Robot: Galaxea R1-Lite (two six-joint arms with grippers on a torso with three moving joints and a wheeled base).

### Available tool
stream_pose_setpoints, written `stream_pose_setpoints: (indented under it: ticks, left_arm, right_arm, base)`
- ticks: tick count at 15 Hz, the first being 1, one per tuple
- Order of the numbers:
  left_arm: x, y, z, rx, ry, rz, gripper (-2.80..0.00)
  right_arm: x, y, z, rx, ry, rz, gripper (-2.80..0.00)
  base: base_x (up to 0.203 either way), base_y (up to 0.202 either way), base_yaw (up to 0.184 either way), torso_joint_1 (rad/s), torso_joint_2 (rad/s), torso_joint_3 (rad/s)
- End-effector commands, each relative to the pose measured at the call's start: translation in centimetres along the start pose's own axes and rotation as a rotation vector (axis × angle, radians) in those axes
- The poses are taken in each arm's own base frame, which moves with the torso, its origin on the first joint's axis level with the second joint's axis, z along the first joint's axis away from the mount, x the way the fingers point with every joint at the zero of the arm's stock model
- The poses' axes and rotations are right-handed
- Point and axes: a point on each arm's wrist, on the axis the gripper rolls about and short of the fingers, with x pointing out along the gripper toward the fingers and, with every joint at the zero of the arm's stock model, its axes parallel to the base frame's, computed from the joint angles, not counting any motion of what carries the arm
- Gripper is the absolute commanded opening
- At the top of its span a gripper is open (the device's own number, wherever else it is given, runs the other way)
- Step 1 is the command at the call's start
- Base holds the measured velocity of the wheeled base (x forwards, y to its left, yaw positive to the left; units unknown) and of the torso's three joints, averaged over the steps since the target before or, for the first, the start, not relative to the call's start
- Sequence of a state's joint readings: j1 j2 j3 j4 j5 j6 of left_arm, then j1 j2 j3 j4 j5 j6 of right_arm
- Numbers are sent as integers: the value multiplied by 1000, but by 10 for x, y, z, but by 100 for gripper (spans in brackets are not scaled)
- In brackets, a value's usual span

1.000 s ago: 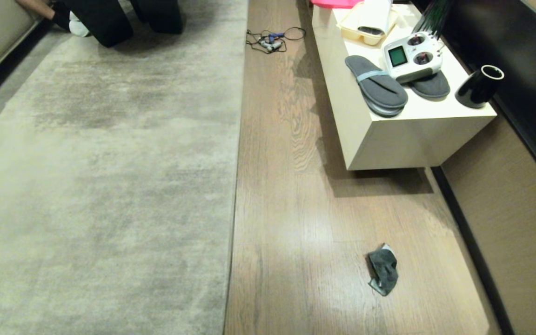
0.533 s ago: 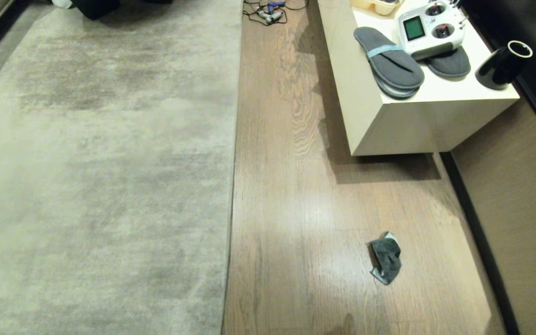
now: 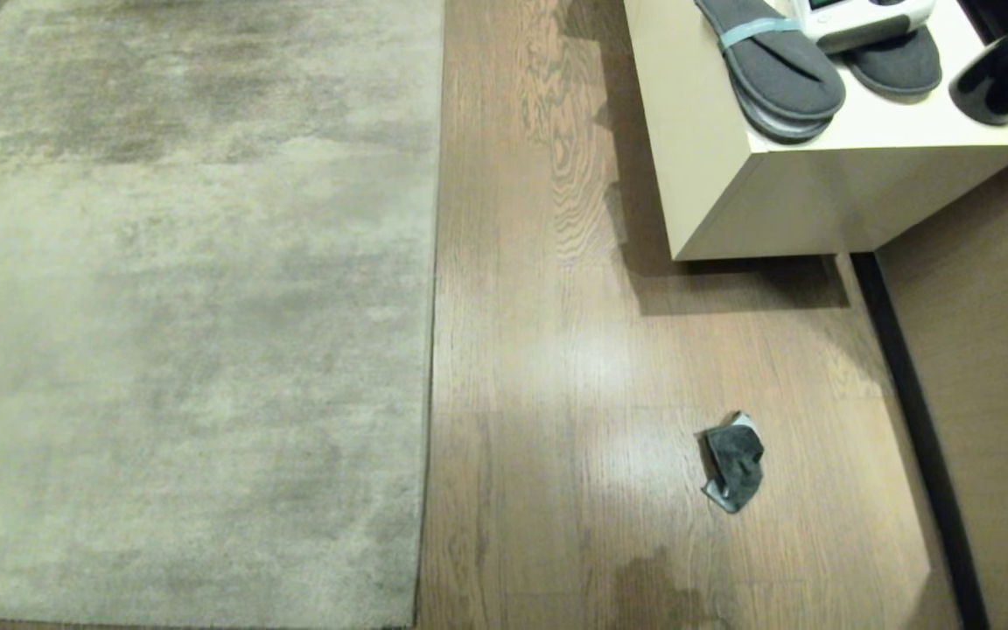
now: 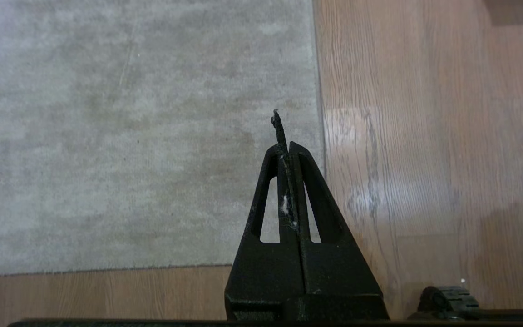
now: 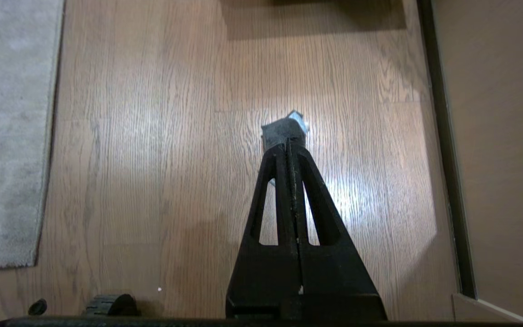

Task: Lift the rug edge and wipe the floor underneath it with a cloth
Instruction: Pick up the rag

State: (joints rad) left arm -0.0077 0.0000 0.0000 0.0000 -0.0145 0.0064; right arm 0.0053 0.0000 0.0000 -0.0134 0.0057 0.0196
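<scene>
Light brown wood-grain plank flooring [image 3: 556, 350] runs up the middle of your head view, with a slight sheen on the boards. On its left lies the very large pale grey-beige short-pile rug; its straight rug edge [image 3: 430, 350] lies flat on the planks, and the near corner shows at the bottom of the view. At the upper right you see a cream-coloured low cabinet [image 3: 775, 201] carrying 2 flat grey slippers [image 3: 775, 70] and, at the right edge of its top, a glossy black cup [image 3: 998, 74].

Your task's small dark grey-green soft cloth [image 3: 734, 466] lies crumpled on the bare floor, well apart from the rug edge and nearer the dark skirting strip [image 3: 915, 411] on the right.

Neither arm shows in your head view. In the left wrist view the left gripper [image 4: 288, 150] hangs above the rug beside its edge, fingers pressed together and empty. In the right wrist view the right gripper [image 5: 287, 147] hangs over the floor with the cloth just past its tips, fingers likewise pressed together, gripping nothing.
</scene>
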Motion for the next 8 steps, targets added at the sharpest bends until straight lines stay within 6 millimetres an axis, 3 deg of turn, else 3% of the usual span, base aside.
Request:
stream_pose_setpoints:
  ticks: [1, 8]
  left_arm:
    - [0, 0, 0, 1, -2, 0, -280]
    - [0, 0, 0, 3, 0, -1, -280]
  right_arm:
    - [0, 0, 0, 0, 1, 1, -280]
    - [0, 0, 0, 0, 1, 3, -280]
  base:
    - [0, 0, 0, 2, 2, -201]
    - [0, 0, 0, 1, 2, -198]
